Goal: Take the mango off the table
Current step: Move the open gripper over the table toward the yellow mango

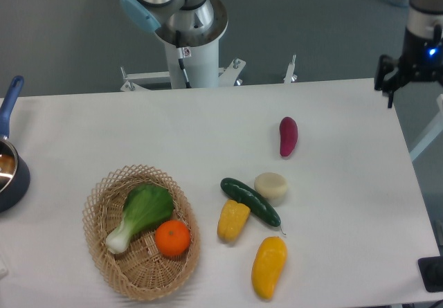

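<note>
The mango [268, 268] is a smooth yellow-orange fruit lying near the front edge of the white table [138, 128], right of centre. It lies free with nothing touching it. The gripper [389, 76] shows as a dark shape under a wrist with a blue light, at the table's far right corner and well away from the mango. Its fingers are too dark and small to show whether they are open or shut.
A dark green cucumber [250, 201], a ridged yellow vegetable [232, 219] and a cream round piece [270, 185] lie just behind the mango. A purple sweet potato [288, 136] lies farther back. A wicker basket [91, 214] at front left holds a green leafy vegetable and an orange. A blue-handled pot [8, 173] sits at the left edge.
</note>
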{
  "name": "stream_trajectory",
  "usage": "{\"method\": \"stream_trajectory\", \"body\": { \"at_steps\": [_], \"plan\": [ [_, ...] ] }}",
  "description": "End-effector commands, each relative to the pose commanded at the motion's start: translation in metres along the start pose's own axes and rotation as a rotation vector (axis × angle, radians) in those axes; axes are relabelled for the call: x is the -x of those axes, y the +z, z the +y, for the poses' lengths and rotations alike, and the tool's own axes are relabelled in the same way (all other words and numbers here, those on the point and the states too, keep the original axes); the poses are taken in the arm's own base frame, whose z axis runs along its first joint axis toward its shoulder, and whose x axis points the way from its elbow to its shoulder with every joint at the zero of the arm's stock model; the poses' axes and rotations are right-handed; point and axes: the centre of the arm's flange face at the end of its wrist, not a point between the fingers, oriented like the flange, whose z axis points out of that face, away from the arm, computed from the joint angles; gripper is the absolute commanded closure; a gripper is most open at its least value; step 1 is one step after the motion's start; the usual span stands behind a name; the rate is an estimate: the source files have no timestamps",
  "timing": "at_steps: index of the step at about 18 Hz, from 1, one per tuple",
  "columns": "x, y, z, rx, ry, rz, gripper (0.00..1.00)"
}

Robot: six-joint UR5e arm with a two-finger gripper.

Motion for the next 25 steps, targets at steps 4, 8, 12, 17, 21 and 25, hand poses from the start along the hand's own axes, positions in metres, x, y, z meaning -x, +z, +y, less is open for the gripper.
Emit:
{"method": "stream_trajectory", "body": {
  "at_steps": [4, 8, 12, 17, 21, 25],
  "plan": [
    [-0.006, 0.014, -0.014, -0.004, 0.026, 0.009, 0.0],
    [-0.011, 0.029, -0.021, 0.0, 0.035, 0.021, 0.0],
    [-0.029, 0.051, -0.027, -0.026, 0.041, 0.003, 0.0],
    [-0.048, 0.072, -0.056, -0.069, -0.028, -0.034, 0.0],
    [-0.06, 0.077, -0.072, -0.092, -0.048, -0.008, 0.0],
    [-0.074, 0.105, -0.101, -0.147, -0.113, 0.067, 0.0]
  ]
}}
